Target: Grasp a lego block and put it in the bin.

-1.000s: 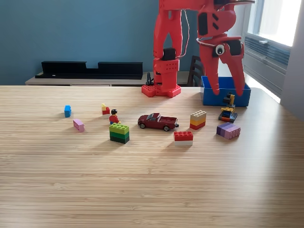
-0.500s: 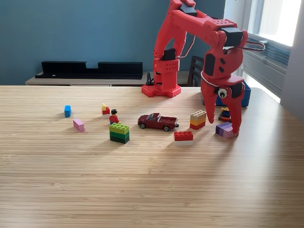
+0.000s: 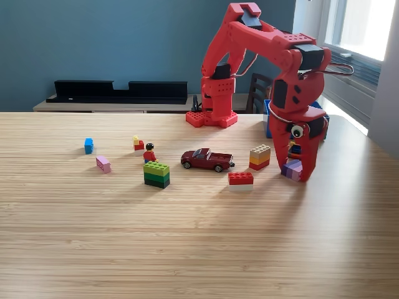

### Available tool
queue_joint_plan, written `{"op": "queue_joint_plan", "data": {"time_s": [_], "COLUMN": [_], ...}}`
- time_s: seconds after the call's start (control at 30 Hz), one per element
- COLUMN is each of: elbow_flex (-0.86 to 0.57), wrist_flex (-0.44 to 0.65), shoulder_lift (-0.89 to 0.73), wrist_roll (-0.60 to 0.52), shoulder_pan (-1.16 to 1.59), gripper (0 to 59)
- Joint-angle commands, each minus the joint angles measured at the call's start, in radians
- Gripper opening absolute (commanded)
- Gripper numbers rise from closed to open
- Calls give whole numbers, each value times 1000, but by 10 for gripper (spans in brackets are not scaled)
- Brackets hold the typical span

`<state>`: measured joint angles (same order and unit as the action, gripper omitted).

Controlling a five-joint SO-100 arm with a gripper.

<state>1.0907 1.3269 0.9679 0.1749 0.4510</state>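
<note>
Exterior view puts bare wooden table (image 3: pixel 187 249) nearest us. Farther in lies a scatter of toys: a red brick (image 3: pixel 240 179), a green stack (image 3: pixel 156 174), a dark red car (image 3: pixel 207 159), a small figure (image 3: pixel 149 153), a pink piece (image 3: pixel 103 164), a blue cube (image 3: pixel 88 145) and a tan-topped stack (image 3: pixel 260 156). Toward this view's right we see the gripper (image 3: pixel 294 169) lowered to the table around the purple block (image 3: pixel 292 168), one finger on each side. We cannot tell whether it already grips the block or merely straddles it. We judge the block light, rigid and smooth-sided, so it should be pinched squarely across its flat side faces, low enough not to squirt out. Beyond, mostly hidden behind the arm, sits the blue bin (image 3: pixel 268 123), near the arm's base (image 3: pixel 212 117). Farthest back a long black tray (image 3: pixel 118 91) rests against the blue wall.
</note>
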Motion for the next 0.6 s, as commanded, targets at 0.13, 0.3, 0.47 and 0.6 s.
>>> {"op": "queue_joint_plan", "data": {"time_s": [0.13, 0.3, 0.47, 0.6], "elbow_flex": [-101, -49, -104, -11], "wrist_flex": [17, 15, 97, 84], "shoulder_lift": [18, 23, 129, 331], "wrist_roll": [-101, -127, -152, -147], "shoulder_pan": [-18, -14, -28, -14], "gripper": [0, 0, 0, 0]}}
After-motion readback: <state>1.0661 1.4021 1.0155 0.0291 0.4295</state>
